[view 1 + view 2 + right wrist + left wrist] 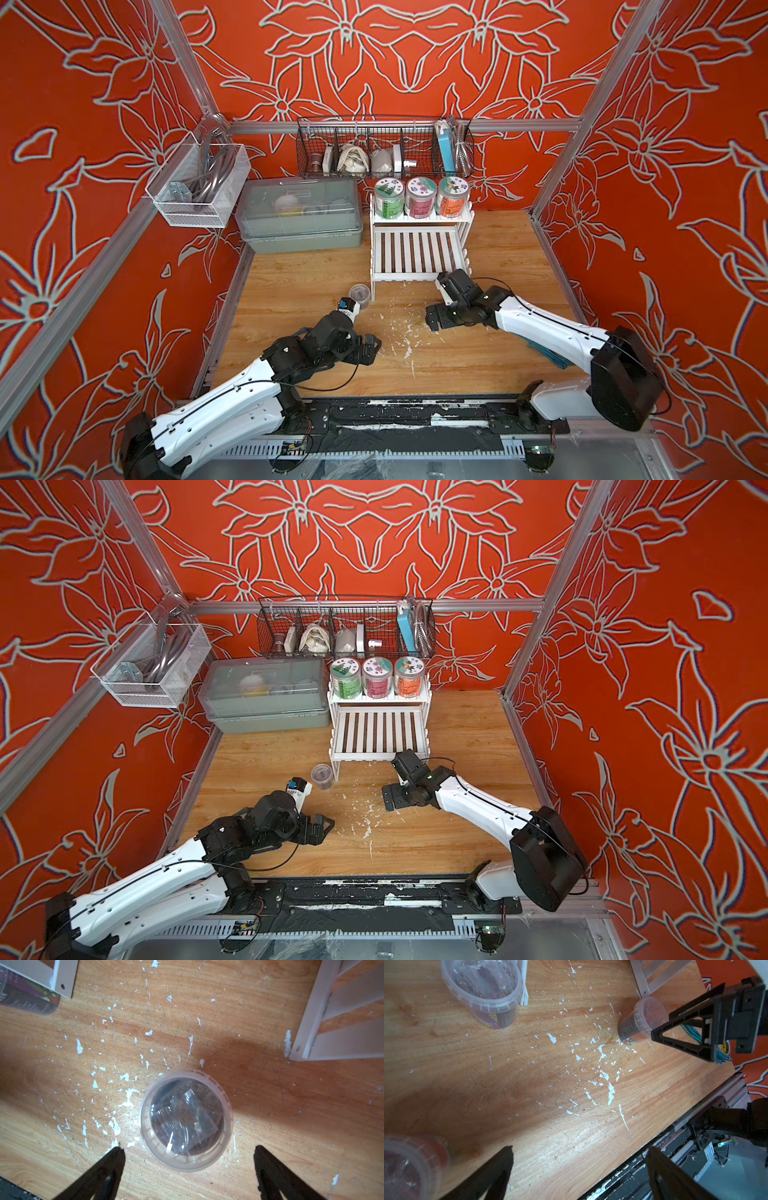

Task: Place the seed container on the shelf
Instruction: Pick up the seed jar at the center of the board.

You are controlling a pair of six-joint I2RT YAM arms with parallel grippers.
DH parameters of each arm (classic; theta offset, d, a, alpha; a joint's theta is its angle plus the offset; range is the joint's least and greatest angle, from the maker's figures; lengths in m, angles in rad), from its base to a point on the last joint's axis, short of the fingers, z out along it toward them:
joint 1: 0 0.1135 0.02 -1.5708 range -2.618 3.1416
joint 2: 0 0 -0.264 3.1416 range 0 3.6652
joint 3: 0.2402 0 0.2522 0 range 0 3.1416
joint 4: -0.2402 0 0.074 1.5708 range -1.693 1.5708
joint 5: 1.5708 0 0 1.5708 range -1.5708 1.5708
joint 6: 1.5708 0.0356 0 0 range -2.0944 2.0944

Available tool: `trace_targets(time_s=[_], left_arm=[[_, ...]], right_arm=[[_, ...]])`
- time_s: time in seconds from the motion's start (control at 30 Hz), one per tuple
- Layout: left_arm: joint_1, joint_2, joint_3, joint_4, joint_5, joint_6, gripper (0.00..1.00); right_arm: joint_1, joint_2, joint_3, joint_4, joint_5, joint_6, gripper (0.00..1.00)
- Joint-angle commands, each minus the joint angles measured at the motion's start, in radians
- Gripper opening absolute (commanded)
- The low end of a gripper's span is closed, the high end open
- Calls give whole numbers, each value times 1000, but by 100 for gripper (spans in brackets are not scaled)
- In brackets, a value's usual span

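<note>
Red walls (83, 166) with pale flower outlines enclose a wood-grain worktop (457, 374), its middle flecked with white flakes. On the left rail hangs a white mesh basket (195, 195). At the back sits a grey lidded plastic box (299, 224), with a black wire basket (316, 137) above. The left end effector (580, 1150) is spread and empty. A clear plastic seed container (359, 294) stands on the worktop beside the left front leg of the white slatted two-tier shelf (415, 276), whose upper tier carries three labelled jars (420, 199). The right end effector (189, 1149) hangs spread over a second clear container (186, 1120), upright on the worktop.
</note>
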Motion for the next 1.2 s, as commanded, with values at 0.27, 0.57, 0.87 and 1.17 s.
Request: trace_targets(time_s=[0.27, 0.57, 0.87, 1.17], left_arm=[[11, -4, -6, 3, 8, 9, 99], [17, -7, -5, 2, 10, 14, 99], [22, -15, -6, -2, 10, 16, 99], [24, -7, -8, 5, 17, 24, 99]], right_arm=[[21, 77, 56, 28, 51, 58, 99], [22, 129, 83, 17, 70, 80, 91], [21, 123, 92, 6, 74, 80, 74], [22, 59, 94, -46, 51, 61, 64]])
